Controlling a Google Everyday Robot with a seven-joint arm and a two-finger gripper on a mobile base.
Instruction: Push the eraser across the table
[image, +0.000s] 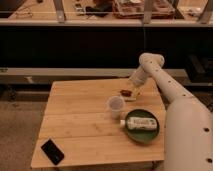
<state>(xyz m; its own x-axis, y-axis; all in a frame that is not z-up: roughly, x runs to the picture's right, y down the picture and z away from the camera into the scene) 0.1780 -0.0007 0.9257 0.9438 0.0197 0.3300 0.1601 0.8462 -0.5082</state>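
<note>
With the eraser (52, 151) lying well to the near left of the cup (115, 105) on the surface (80, 107) and the gripper (132, 93), fingers spread and empty, just beyond the cup's far right, a direct sweep could topple that cup.

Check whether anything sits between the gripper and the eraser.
Yes: the cup stands about on the straight line from the gripper, at the table's far right, to the eraser at the near left corner. The plate lies off that line.
</note>
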